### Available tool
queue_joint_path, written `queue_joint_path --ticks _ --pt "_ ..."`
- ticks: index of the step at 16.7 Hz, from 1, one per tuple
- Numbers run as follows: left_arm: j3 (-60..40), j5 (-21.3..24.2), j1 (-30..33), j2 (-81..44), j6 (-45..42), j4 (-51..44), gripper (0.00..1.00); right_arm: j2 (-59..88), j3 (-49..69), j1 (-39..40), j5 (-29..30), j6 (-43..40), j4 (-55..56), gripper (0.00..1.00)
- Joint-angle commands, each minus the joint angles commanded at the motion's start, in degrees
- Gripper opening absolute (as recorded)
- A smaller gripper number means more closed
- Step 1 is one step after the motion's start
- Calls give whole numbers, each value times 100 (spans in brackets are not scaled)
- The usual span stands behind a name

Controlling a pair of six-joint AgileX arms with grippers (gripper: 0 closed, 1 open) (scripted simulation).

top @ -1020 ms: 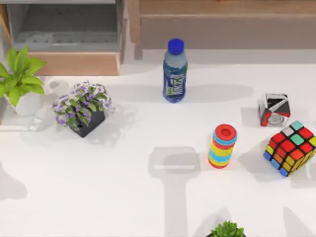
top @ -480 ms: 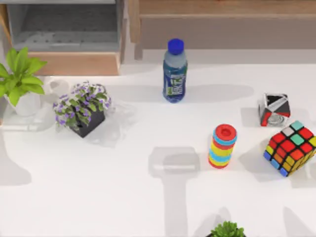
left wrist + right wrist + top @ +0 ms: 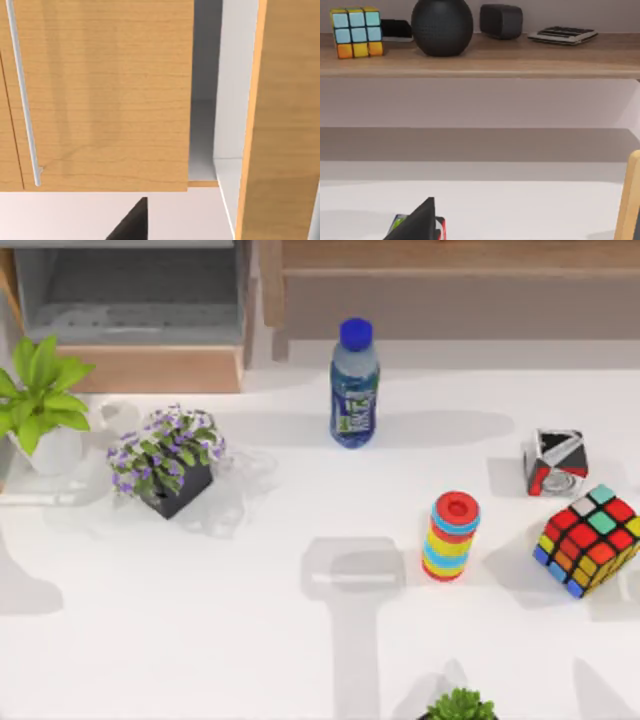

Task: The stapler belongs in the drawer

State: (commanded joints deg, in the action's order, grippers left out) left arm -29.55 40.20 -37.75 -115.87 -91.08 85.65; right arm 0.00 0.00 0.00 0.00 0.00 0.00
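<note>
The drawer [image 3: 150, 368] is seen open at the table's far left, its grey inside unfilled. The stapler [image 3: 352, 578], not seen in any view, is not yet picked up. The openness of the left gripper [image 3: 131, 222] and right gripper [image 3: 417, 222] cannot be told.

- Drawer [image 3: 150, 368]: light-brown wood-grain front, matt grey inside.
- Surface [image 3: 250, 640]: smooth, matt white.
- Water bottle [image 3: 354, 385]: clear glossy plastic, blue cap.
- Handle [image 3: 22, 95]: smooth, silvery metal bar on wood-grain panel.
- Shelf [image 3: 520, 62]: matt wood.
</note>
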Motion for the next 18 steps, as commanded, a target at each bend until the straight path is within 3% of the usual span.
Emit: queue_joint_path --ticks 8,18 --pt "0 0 0 0 0 0 2 0 0 0 0 0 0 100" --pt "-13 -16 5 -67 18 -65 0 0 0 0 0 0 0 100"
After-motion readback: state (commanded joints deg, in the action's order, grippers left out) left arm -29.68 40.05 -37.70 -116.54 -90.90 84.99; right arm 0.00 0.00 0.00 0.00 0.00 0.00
